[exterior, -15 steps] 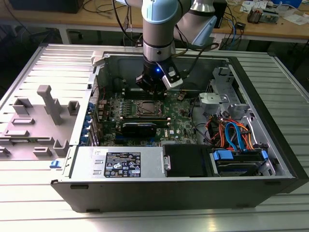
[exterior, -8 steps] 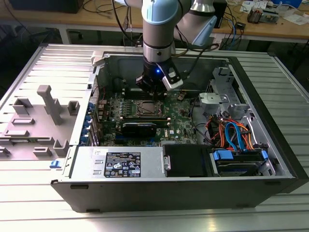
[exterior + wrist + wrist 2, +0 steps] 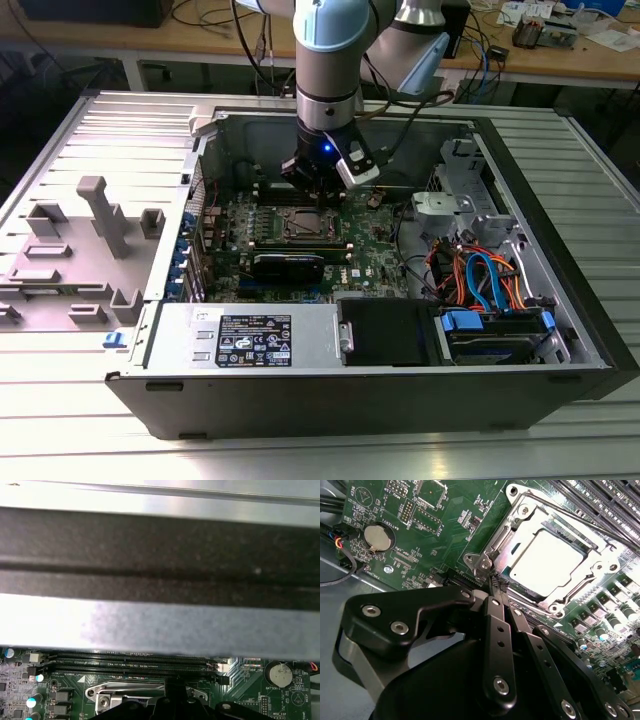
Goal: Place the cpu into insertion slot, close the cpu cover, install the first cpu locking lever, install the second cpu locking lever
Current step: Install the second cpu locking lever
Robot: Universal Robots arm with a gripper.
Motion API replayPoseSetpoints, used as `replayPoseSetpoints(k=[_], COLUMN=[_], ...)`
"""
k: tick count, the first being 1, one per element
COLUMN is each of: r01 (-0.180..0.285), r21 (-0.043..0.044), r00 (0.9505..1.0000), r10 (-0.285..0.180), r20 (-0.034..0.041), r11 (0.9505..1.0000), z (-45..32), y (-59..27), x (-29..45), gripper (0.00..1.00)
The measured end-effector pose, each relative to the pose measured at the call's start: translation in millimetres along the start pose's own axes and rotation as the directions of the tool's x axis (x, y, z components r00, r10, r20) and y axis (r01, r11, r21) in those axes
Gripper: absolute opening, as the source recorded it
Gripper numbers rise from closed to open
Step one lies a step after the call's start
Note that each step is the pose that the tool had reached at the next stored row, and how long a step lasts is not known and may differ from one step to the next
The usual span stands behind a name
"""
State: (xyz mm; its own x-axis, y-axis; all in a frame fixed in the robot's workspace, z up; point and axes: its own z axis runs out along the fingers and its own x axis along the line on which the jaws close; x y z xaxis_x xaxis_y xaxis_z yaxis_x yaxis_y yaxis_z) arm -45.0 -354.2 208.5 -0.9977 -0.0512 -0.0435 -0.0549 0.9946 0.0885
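Hovering gripper (fingers together) beside cpu cover.

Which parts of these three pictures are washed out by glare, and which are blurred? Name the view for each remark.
In the second wrist view, glare whitens the cpu top and the cpu cover edges, while the gripper looms dark and soft. In the first wrist view, blurred grey and dark bands lie out of focus. In the exterior view, light streaks the ribbed table unevenly.
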Motion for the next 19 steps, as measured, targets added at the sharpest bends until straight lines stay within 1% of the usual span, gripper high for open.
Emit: replayPoseSetpoints(k=[8,9,13,14,16,17,19], r01=[0.000,0.000,0.000,0.000,0.000,0.000,0.000], r21=[0.0002,0.0002,0.0004,0.0019,0.0104,0.0126,0.0132], r00=[1.0000,1.0000,1.0000,1.0000,1.0000,1.0000,1.0000], r10=[0.000,0.000,0.000,0.000,0.000,0.000,0.000], r20=[-0.0001,-0.0001,-0.0001,-0.0001,-0.0010,-0.0011,-0.0012], r11=[1.0000,1.0000,1.0000,1.0000,0.9999,0.9999,0.9999], z=[-0.3,-1.1,-8.4,-9.2,-9.4,-9.3,-9.4], y=[-0.2,-0.2,0.3,0.4,0.3,0.3,0.2], x=[0.0,0.0,-0.9,-1.1,-2.6,-2.7,-2.7], gripper=[0.11,0.11,0.11,0.11,0.11,0.11,0.11])
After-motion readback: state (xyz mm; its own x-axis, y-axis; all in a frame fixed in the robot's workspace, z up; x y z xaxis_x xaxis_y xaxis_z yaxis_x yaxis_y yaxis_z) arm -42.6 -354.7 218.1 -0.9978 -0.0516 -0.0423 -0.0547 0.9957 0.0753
